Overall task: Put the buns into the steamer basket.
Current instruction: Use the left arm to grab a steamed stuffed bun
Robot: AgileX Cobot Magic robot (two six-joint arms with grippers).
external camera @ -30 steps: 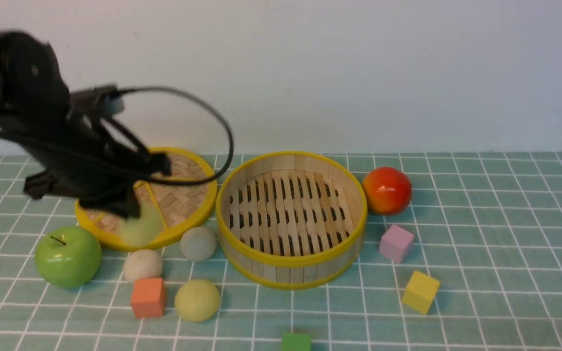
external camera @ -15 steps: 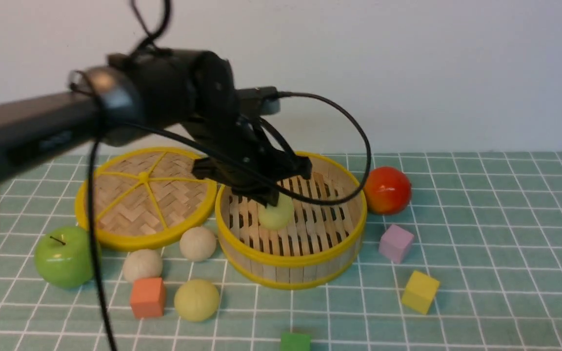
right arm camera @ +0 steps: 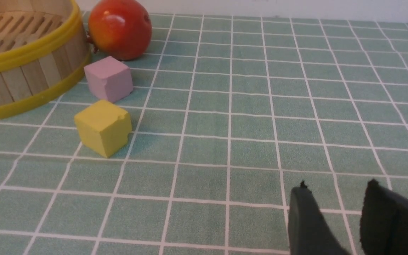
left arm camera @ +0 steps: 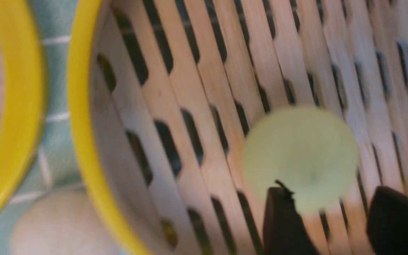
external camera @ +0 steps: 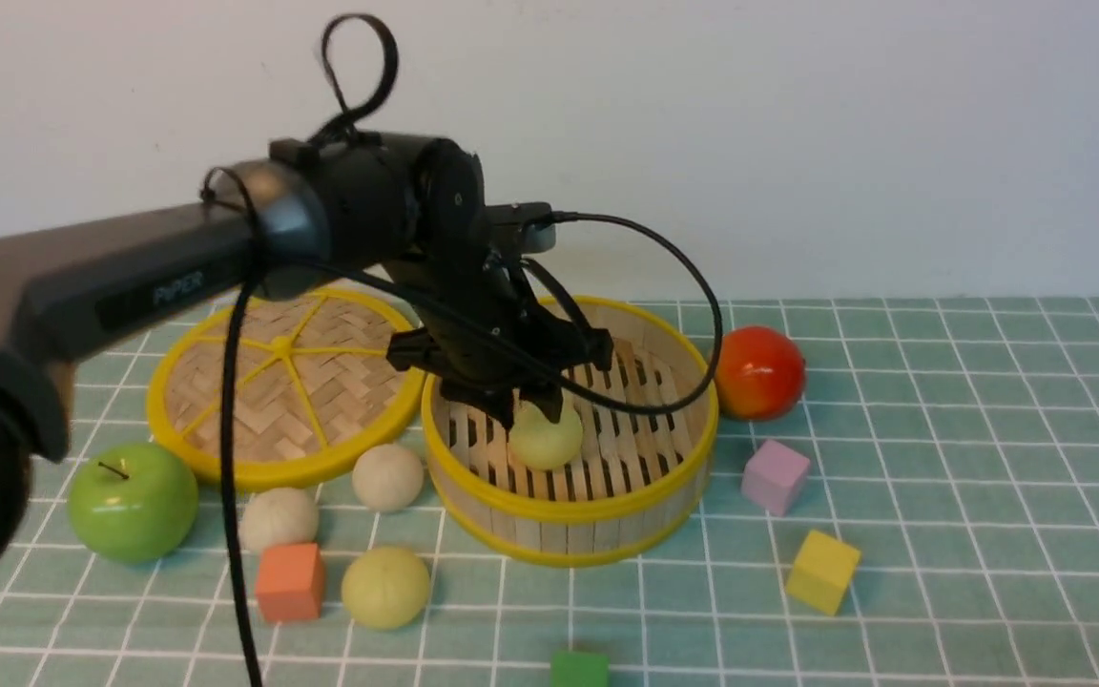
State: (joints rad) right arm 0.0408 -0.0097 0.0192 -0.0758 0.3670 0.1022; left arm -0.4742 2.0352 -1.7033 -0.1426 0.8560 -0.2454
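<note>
The steamer basket (external camera: 569,534) stands mid-table. One pale yellow-green bun (external camera: 546,439) rests on its slatted floor. My left gripper (external camera: 530,410) hangs just above that bun, open, with its fingers apart and nothing held. The left wrist view shows the same bun (left arm camera: 299,156) free beyond the left gripper (left arm camera: 331,202), on the steamer basket (left arm camera: 83,141) floor. Left of the basket on the cloth lie two off-white buns (external camera: 387,476) (external camera: 279,518) and another yellow-green bun (external camera: 384,587). My right gripper (right arm camera: 336,186) is open and low over bare cloth, outside the front view.
A flat woven lid (external camera: 254,410) lies left of the basket, and a green apple (external camera: 133,499) sits in front of it. A red fruit (external camera: 756,372) sits right of the basket. Orange (external camera: 289,580), pink (external camera: 774,474), yellow (external camera: 821,570) and green (external camera: 578,668) cubes are scattered around.
My left arm swung right from over the lid to over the basket with the yellow-green bun. Its jaws then opened, and the bun now lies on the slats.
</note>
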